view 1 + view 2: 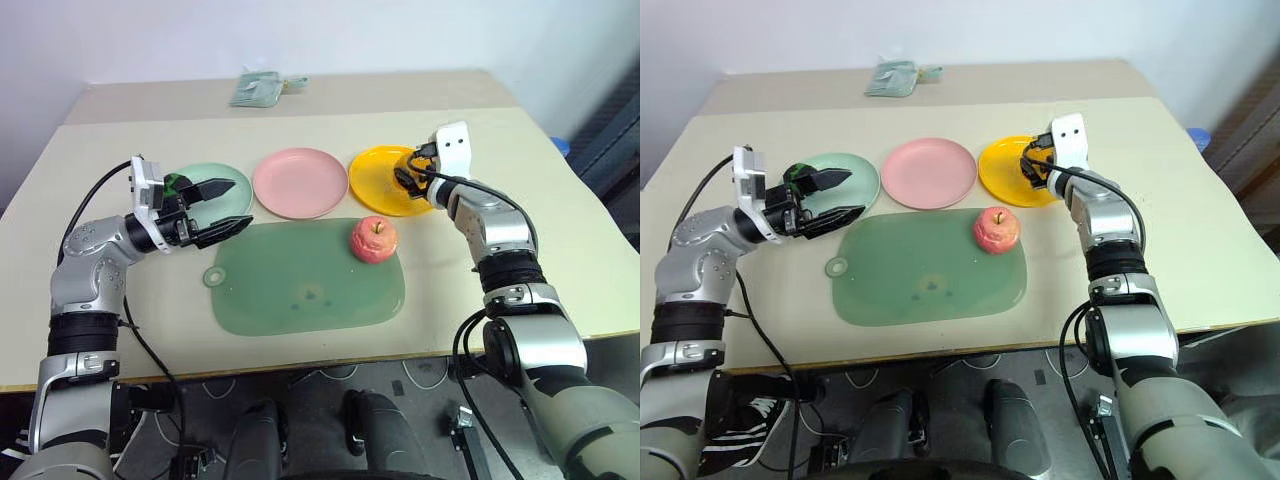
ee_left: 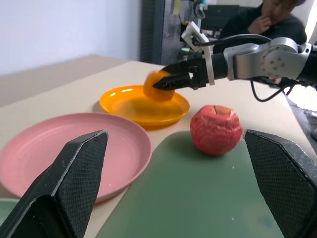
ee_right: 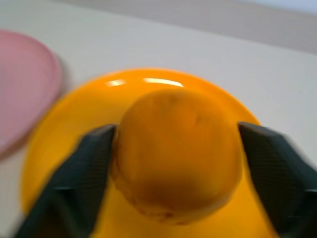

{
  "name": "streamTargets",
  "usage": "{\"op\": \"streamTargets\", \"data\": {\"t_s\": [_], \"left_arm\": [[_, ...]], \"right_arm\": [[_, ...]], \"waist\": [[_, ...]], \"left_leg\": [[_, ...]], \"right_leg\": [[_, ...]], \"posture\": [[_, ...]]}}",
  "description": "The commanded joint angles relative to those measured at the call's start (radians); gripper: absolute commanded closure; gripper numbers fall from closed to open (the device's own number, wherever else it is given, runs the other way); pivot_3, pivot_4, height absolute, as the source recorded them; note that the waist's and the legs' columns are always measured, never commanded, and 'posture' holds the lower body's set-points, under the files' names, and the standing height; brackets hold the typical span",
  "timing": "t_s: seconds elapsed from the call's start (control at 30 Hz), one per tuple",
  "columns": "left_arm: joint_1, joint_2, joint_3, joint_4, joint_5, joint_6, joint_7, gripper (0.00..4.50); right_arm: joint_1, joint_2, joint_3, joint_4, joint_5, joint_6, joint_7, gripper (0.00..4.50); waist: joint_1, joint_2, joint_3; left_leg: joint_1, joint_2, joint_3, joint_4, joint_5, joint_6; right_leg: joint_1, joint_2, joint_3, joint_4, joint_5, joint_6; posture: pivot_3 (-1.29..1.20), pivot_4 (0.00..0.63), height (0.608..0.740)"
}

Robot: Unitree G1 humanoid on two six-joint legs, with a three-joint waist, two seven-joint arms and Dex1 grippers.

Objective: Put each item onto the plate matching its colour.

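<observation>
Counting three plates in a row on the surface: one mint green plate, one pink plate, one yellow plate; counting three fruits, one each of orange, apple and dark green ball; lying just in front of the plates, one translucent green mat.

Hovering low over the near edge of the mint green plate, the left gripper, jaws standing wide apart and carrying nothing; sitting on that plate behind it, partly hidden, the dark green ball.

Reaching over the yellow plate, the right gripper, jaws flanking the orange close on both sides; clamping or merely bracketing cannot be told; the orange sitting at or just above the plate's middle.

Resting upright on the mat's far right corner, the apple, near the yellow plate; the pink plate carrying nothing.

Lying at the far edge of the surface, one folded greenish packet; sitting beyond the surface, one person.
</observation>
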Motion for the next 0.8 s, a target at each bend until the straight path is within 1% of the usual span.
{"op": "streamTargets", "data": {"t_s": [0.03,0.1,0.17,0.23,0.27,0.33,0.37,0.43,0.47,0.5,0.57,0.63,0.73,0.8], "left_arm": [[-0.004,0.011,0.003,-0.032,-0.003,-0.012,-0.002,0.00],[-0.002,0.013,0.003,-0.037,-0.006,-0.008,-0.005,0.00],[0.001,0.013,0.004,-0.048,-0.021,0.005,-0.016,0.00],[0.004,0.011,0.008,-0.060,-0.037,0.013,-0.030,0.00],[0.007,0.013,0.005,-0.067,-0.048,0.027,-0.048,0.00],[0.013,0.019,-0.002,-0.077,-0.061,0.049,-0.074,0.00],[0.016,0.024,-0.008,-0.080,-0.066,0.060,-0.092,0.00],[0.020,0.039,-0.025,-0.085,-0.073,0.085,-0.131,0.00],[0.021,0.044,-0.031,-0.086,-0.072,0.093,-0.145,0.00],[0.022,0.047,-0.044,-0.078,-0.049,0.057,-0.167,0.00],[0.021,0.047,-0.064,-0.061,-0.008,0.000,-0.192,0.00],[0.013,0.044,-0.072,-0.048,-0.004,0.000,-0.197,0.00],[0.006,0.040,-0.084,-0.043,0.009,-0.022,-0.201,0.00],[0.001,0.038,-0.085,-0.049,0.000,-0.011,-0.199,0.00]], "right_arm": [[-0.050,-0.006,-0.033,-0.059,0.008,-0.073,-0.005,0.04],[-0.050,-0.003,-0.071,-0.127,0.056,-0.121,0.018,0.04],[-0.019,0.002,-0.111,-0.263,0.150,-0.117,0.100,0.04],[0.040,-0.006,-0.130,-0.421,0.278,0.004,0.216,0.04],[0.097,-0.034,-0.106,-0.537,0.327,0.075,0.288,0.04],[0.192,-0.100,-0.051,-0.711,0.376,0.205,0.372,0.04],[0.232,-0.135,-0.021,-0.775,0.369,0.237,0.396,0.04],[0.289,-0.194,0.027,-0.860,0.352,0.323,0.399,0.04],[0.303,-0.208,0.038,-0.885,0.348,0.359,0.389,0.04],[0.315,-0.220,0.046,-0.905,0.346,0.391,0.381,0.04],[0.329,-0.225,0.046,-0.933,0.360,0.439,0.372,0.04],[0.338,-0.222,0.042,-0.951,0.373,0.475,0.366,0.04],[0.362,-0.242,0.083,-0.959,0.322,0.483,0.361,0.04],[0.369,-0.238,0.084,-0.960,0.325,0.500,0.358,0.04]], "waist": [[0.000,0.000,0.000],[0.000,0.000,0.000],[0.000,0.001,0.000],[0.001,0.001,0.000],[0.004,0.000,0.000],[0.011,0.000,0.000],[0.015,0.000,0.000],[0.023,0.000,0.000],[0.023,0.000,0.000],[0.023,0.000,0.000],[0.025,0.000,0.000],[0.027,0.000,0.000],[0.030,0.000,0.000],[0.033,0.000,0.000]], "left_leg": [[0.000,0.000,0.000,0.000,0.000,0.000],[0.000,0.000,0.000,0.000,0.000,0.000],[0.000,0.000,0.000,0.000,0.000,0.000],[0.000,0.000,0.000,0.000,0.000,0.000],[0.000,0.000,-0.001,0.000,0.000,0.000],[0.001,0.001,-0.002,-0.001,0.000,0.000],[0.001,0.001,-0.002,0.000,0.000,0.000],[0.001,0.000,-0.001,0.001,0.000,0.000],[0.001,0.000,-0.001,0.001,0.000,0.000],[0.001,0.000,0.000,0.001,0.000,0.000],[0.001,0.000,0.000,0.002,0.000,0.000],[0.001,0.000,-0.001,0.002,0.000,0.000],[0.000,0.000,-0.001,0.002,0.000,0.000],[0.000,0.000,-0.001,0.002,0.000,0.000]], "right_leg": [[0.000,0.000,0.000,0.000,0.000,0.000],[0.000,0.000,0.000,0.000,0.000,0.000],[0.000,0.000,0.000,0.000,0.000,0.000],[0.000,0.000,0.000,0.000,0.000,0.000],[0.000,0.000,0.000,0.000,0.000,0.000],[0.002,0.001,-0.001,0.000,0.000,0.000],[0.002,0.000,-0.001,-0.001,0.000,0.000],[0.002,0.000,-0.001,-0.001,0.000,0.000],[0.002,-0.001,-0.001,-0.001,-0.002,-0.003],[0.002,-0.001,0.000,-0.001,-0.002,-0.003],[0.001,-0.001,0.000,0.000,-0.002,-0.004],[0.001,0.000,0.000,0.000,-0.002,-0.005],[0.001,0.000,0.000,-0.001,-0.002,-0.004],[0.001,0.000,0.000,-0.001,-0.002,-0.004]], "posture": [[0.00,0.150,0.740],[0.00,0.150,0.740],[0.00,0.150,0.740],[0.00,0.150,0.740],[0.00,0.150,0.740],[0.00,0.150,0.740],[0.00,0.150,0.740],[0.00,0.150,0.740],[0.00,0.150,0.740],[0.00,0.150,0.740],[0.00,0.150,0.740],[0.00,0.150,0.740],[0.00,0.150,0.740],[0.00,0.150,0.740]]}}
